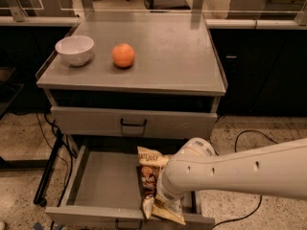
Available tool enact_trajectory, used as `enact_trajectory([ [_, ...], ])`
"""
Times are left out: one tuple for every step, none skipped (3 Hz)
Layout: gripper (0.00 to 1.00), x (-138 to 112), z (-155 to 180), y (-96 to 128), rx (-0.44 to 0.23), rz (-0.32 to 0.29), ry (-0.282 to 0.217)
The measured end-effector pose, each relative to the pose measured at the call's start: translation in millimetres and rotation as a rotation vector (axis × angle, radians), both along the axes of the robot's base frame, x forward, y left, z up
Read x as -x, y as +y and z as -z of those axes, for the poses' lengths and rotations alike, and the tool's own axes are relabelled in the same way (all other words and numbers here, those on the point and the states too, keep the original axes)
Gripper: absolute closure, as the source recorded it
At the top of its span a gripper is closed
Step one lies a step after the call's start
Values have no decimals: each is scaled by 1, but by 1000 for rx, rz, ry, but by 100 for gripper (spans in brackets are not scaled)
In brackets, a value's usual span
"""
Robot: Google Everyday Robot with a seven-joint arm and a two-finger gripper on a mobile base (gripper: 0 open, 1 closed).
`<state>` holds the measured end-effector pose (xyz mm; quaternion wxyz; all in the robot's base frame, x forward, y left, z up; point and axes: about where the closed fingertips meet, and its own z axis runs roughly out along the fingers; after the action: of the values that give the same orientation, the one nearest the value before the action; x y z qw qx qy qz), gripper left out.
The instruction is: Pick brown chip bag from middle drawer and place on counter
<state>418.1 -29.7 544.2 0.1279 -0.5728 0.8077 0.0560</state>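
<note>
The brown chip bag (148,173) lies in the open middle drawer (103,183), right of centre, its lower end reaching the drawer's front rim. My gripper (162,196) is down in the drawer at the bag's near right part, mostly hidden behind the white wrist and arm. The counter (168,51) is the grey cabinet top above.
A white bowl (74,49) and an orange (123,55) sit on the left half of the counter. The upper drawer front (132,123) with its black handle is closed. Cables run on the floor on both sides of the cabinet.
</note>
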Motion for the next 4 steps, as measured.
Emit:
enact_trajectory([
  [100, 0, 0, 0, 1, 0, 0],
  [100, 3, -21, -10, 8, 11, -25],
  [100, 13, -59, -31, 13, 42, -82],
  [100, 11, -95, -48, 14, 67, -153],
])
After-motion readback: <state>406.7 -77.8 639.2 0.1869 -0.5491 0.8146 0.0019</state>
